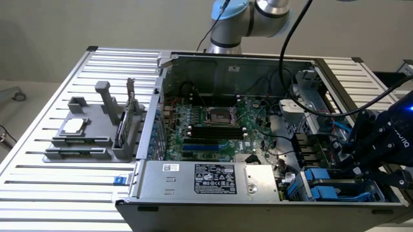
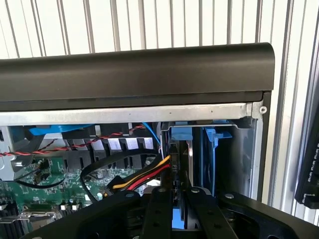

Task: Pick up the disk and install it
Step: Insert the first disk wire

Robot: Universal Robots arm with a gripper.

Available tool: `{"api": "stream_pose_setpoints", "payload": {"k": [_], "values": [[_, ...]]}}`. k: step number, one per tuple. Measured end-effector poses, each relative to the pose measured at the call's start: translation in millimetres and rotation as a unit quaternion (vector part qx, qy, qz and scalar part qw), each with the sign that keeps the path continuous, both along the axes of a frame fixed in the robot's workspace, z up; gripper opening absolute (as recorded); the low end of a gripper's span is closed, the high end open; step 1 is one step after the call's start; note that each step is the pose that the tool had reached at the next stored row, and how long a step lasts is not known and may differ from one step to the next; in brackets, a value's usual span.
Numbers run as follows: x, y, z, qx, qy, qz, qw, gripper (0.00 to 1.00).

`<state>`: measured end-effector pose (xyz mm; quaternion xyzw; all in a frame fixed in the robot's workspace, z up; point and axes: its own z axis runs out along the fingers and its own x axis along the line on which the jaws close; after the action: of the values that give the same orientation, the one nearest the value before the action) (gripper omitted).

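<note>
The black gripper (image 2: 180, 209) sits closest in the wrist view, fingers nearly together, pinching the top edge of the disk (image 2: 181, 164), which stands upright in the blue drive bay (image 2: 213, 159) straight at twelve o'clock from the fingers. Red, yellow and black cables (image 2: 142, 178) crowd in at ten o'clock. In the exterior view, the gripper (image 1: 374, 159) hangs over the open computer case (image 1: 213, 186) at four o'clock from the motherboard (image 1: 213, 128).

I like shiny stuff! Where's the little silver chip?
The chip lies on the grey holder, on the exterior view's left, outside the open case.
</note>
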<state>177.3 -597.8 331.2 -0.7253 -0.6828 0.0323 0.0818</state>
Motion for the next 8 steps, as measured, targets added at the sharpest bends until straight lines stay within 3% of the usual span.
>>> {"api": "stream_pose_setpoints", "payload": {"k": [8], "values": [[4.4,-0.1,-2.3,-0.0001,0.0119,0.000,0.9999,0.16]]}}
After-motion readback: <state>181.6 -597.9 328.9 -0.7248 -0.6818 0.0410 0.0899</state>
